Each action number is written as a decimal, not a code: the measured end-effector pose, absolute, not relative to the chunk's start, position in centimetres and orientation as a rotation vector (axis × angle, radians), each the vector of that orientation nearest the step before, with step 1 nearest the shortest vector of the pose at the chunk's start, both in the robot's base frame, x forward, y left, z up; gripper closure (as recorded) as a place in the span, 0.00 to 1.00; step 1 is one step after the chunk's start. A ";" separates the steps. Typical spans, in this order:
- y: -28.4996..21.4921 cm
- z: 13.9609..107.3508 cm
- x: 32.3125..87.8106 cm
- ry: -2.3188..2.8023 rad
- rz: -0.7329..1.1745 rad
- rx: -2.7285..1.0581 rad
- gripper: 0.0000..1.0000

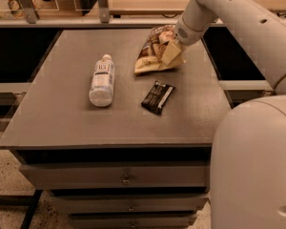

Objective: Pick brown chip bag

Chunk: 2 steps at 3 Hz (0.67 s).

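The brown chip bag [152, 49] is at the back middle of the grey table [62, 123], dark brown at the top and cream-tan below. It is crumpled and tilted up on its right side, with its lower left corner at the tabletop. My gripper [173, 51] comes down from the white arm at the upper right and is shut on the bag's right edge. One tan finger [170, 54] shows in front of the bag; the other is hidden behind it.
A clear plastic bottle with a white label [101, 79] lies on its side to the left. A small flat black wrapper [158, 97] lies just in front of the bag. The robot's white body [252, 166] fills the lower right. Drawers sit under the tabletop.
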<state>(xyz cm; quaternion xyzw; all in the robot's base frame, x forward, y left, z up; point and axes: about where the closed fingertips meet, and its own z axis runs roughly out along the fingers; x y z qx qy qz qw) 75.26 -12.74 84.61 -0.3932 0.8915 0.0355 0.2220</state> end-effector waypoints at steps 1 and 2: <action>-11.1 89.5 74.7 2.316 0.134 -1.257 1.00; -10.4 93.6 73.8 2.204 0.142 -1.343 1.00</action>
